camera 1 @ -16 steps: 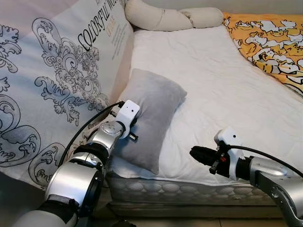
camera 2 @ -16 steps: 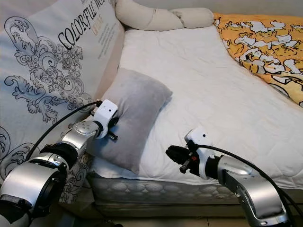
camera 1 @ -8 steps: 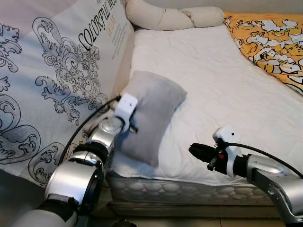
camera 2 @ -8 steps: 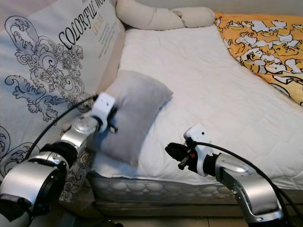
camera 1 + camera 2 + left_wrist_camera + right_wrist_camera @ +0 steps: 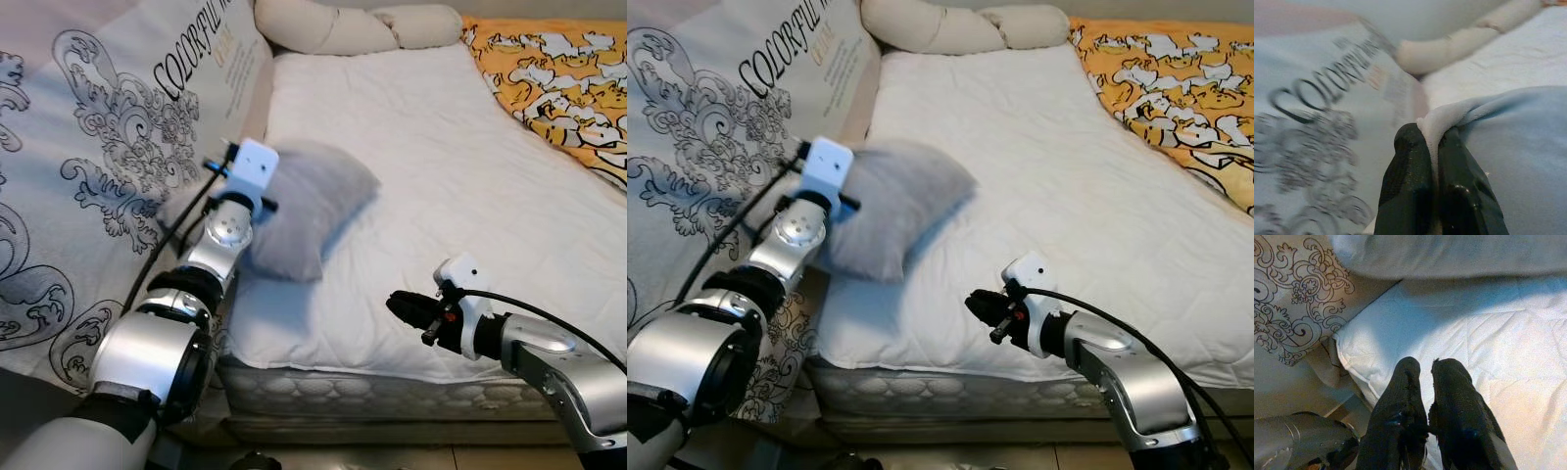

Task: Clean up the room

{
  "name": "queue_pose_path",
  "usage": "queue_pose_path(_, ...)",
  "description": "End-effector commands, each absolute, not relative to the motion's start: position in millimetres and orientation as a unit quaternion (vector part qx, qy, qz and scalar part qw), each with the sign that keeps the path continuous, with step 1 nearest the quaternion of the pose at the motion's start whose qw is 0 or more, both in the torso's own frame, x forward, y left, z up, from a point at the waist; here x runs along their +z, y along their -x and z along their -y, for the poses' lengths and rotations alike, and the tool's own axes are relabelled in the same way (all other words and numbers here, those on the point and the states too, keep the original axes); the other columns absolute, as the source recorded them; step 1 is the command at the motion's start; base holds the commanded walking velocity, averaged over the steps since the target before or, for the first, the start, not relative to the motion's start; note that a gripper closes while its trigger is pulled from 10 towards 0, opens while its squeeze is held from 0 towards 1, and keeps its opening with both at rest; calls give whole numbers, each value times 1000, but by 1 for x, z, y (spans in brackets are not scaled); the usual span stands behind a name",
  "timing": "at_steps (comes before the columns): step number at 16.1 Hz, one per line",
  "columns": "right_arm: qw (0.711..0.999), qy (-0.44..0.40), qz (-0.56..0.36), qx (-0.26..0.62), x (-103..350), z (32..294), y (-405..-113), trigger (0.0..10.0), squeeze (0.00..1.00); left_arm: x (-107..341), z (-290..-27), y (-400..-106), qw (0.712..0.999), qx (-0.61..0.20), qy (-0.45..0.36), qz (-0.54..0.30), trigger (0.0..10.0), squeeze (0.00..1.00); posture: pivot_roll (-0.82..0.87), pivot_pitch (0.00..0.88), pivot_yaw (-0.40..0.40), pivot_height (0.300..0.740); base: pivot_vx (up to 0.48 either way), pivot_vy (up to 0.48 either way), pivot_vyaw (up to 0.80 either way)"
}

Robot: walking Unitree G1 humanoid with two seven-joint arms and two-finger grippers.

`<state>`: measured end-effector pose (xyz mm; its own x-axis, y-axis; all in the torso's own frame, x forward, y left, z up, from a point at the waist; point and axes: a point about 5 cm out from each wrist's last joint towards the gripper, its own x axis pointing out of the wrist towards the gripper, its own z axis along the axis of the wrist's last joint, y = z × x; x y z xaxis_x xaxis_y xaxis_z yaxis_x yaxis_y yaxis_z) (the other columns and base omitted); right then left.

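A grey pillow hangs lifted over the left side of the white mattress, blurred by motion. My left gripper is shut on a pinched fold of the pillow's edge, and its white wrist sits against the pillow near the patterned headboard. My right gripper hovers low over the mattress's front edge with its fingers pressed together and nothing between them.
A tall padded headboard printed with black scrollwork and lettering stands along the left. A long cream bolster lies at the bed's far end. An orange patterned blanket covers the right side. The quilted mattress base runs along the front.
My left gripper has lifted the grey pillow up and away from the front edge of the bed, towards the headboard. The right arm has barely moved.
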<state>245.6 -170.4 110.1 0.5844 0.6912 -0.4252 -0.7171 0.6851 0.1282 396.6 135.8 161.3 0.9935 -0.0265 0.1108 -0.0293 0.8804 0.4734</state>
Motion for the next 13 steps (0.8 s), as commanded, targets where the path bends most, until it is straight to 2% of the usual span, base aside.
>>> queue_pose_path(1, 891, 32, -216, 398, 113, 167, -249, 10000, 0, 201, -136, -402, 954, 51, -250, 159, 0, 0, -141, 0, 85, 740, 0, 0, 0)
queue_pose_path(5, 892, 30, -215, 398, 111, 167, -248, 10000, 0, 204, -134, -398, 944, 82, -253, 196, 0, 0, -144, 0, 89, 740, 0, 0, 0)
queue_pose_path(9, 890, 29, -218, 399, 110, 166, -247, 10000, 0, 156, -122, -393, 954, 15, -290, 79, 0, 0, -148, 0, 90, 740, 0, 0, 0)
queue_pose_path(13, 890, 29, -218, 399, 110, 166, -247, 10000, 0, 156, -122, -393, 954, 15, -290, 79, 0, 0, -148, 0, 90, 740, 0, 0, 0)
